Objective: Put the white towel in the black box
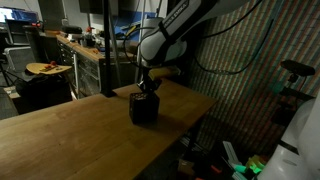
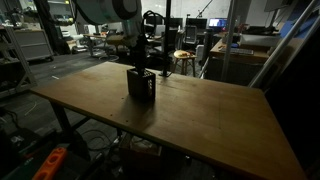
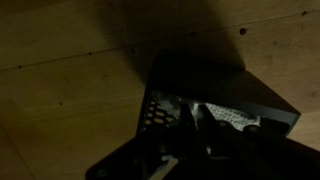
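Note:
The black box (image 1: pixel 145 110) (image 2: pixel 139 86) stands upright on the wooden table (image 1: pixel 60 135) (image 2: pixel 205 115), near its far end. My gripper (image 1: pixel 147 88) (image 2: pixel 137 62) points straight down into the box's open top. In the wrist view the box's perforated wall (image 3: pixel 158 108) and dark rim frame the white towel (image 3: pixel 230 118), which lies crumpled inside. My gripper (image 3: pixel 198 108) has its two dark fingers pressed together on the cloth within the box. None of the towel shows in either exterior view.
The box stands near the table's edge (image 1: pixel 205 105). A round stool (image 1: pixel 46 68) (image 2: pixel 183 55) and a cluttered workbench (image 1: pixel 85 45) stand beyond the table. Cables and gear lie on the floor (image 1: pixel 235 160) beside it.

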Action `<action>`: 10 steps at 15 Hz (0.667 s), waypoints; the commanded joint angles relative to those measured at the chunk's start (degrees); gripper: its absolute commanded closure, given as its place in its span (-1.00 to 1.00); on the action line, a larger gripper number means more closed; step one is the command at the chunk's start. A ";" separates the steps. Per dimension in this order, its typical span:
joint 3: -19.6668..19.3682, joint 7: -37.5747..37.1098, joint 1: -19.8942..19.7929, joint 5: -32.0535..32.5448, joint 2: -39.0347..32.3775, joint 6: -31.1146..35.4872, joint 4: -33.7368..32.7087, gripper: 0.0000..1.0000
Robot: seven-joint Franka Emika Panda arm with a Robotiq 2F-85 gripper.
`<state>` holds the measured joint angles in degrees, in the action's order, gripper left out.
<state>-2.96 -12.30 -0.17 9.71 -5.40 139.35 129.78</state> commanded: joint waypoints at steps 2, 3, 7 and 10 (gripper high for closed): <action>0.20 -0.16 -0.13 0.92 4.43 2.11 2.97 0.85; 0.23 -0.15 -0.17 0.99 4.80 2.25 3.20 0.84; 0.31 0.16 -0.42 0.71 6.56 3.13 4.30 0.85; 0.26 0.39 -0.69 0.48 8.05 3.92 4.96 0.84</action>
<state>-2.97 -12.26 -0.21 9.71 -0.78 141.49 132.57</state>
